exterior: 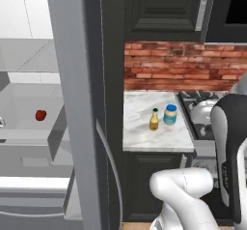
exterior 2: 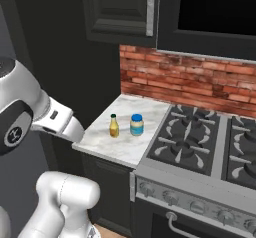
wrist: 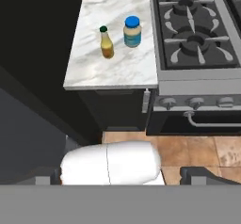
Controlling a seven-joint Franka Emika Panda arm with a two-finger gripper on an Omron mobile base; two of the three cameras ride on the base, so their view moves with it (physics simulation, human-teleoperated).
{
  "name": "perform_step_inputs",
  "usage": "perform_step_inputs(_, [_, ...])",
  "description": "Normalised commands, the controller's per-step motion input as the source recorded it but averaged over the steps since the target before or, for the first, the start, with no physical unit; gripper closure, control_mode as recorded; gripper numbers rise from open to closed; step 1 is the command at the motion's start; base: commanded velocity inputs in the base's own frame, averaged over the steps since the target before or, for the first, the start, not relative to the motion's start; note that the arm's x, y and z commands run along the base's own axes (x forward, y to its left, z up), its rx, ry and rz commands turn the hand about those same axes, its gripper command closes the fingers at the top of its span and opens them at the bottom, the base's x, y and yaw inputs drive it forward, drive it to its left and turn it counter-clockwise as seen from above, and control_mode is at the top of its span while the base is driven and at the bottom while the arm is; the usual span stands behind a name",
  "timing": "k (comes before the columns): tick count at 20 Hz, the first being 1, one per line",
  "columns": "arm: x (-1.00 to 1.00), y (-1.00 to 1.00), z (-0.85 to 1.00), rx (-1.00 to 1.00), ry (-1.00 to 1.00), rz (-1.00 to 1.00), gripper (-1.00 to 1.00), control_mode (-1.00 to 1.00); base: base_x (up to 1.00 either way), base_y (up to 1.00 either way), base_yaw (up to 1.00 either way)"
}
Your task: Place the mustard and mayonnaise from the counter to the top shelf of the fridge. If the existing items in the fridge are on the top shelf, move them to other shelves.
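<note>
With my claw (wrist: 120, 173) spread wide and empty high above the surface (wrist: 94, 63), I should descend squarely over the mustard (wrist: 107, 43), upright just beside the mayonnaise (wrist: 132, 31), and straddle its narrow neck without nudging the jar.

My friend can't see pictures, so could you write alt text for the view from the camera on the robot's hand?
Looking down on a white marble counter where a yellow mustard bottle stands upright just left of a blue-lidded mayonnaise jar, apart from it. A grey gas stove adjoins the counter on the right, above a tiled floor.
</note>
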Motion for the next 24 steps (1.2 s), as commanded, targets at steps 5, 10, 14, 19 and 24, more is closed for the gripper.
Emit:
perform_step_inputs(5, [1.00, 0.14, -0.35, 0.00, 0.03, 0.08, -1.00, -1.00, 0.00, 0.00, 0.00])
perform_step_inputs(10, [1.00, 0.02, -0.61, 0.00, 0.08, 0.12, -1.00, -1.00, 0.00, 0.00, 0.00])
perform_step_inputs(14, [1.00, 0.04, -0.91, 0.00, 0.14, 0.14, -1.00, -1.00, 0.00, 0.00, 0.00])
perform_step_inputs(19, [0.99, 0.00, -0.72, -0.01, 0.15, 0.03, -1.00, -1.00, 0.00, 0.00, 0.00])
perform_step_inputs(24, [0.87, -0.11, -0.53, -0.02, 0.16, -0.03, -1.00, -1.00, 0.00, 0.00, 0.00])
